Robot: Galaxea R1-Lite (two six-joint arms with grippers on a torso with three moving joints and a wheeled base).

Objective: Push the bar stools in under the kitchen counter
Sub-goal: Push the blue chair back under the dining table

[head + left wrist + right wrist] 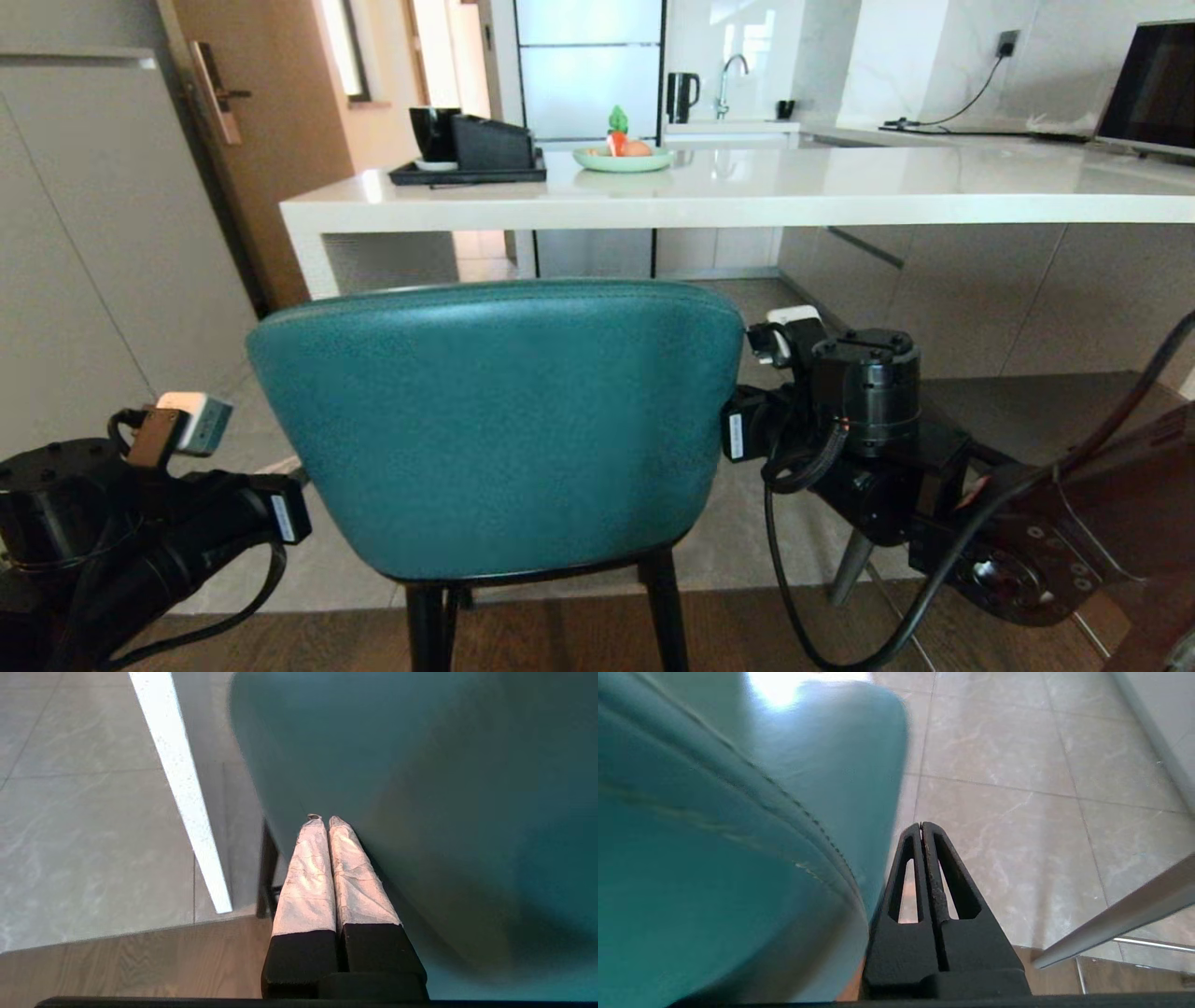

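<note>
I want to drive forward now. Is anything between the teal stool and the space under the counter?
Nothing visible. The teal stool faces the open gap below the kitchen counter, with only bare floor between. The left gripper and right gripper, both shut, flank its backrest.

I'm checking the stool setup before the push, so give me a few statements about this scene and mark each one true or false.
1. The teal stool stands in front of the kitchen counter. True.
2. The left gripper is wide open. False: its two fingers are pressed together, beside the stool's back.
3. The right gripper is shut and holds nothing. True.
4. Both arms are on the same side of the stool. False: the left arm is at its left edge, the right arm at its right edge.
5. The counter holds a green plate and a black tray. True.
6. The stool's back is grey. False: it is teal.
</note>
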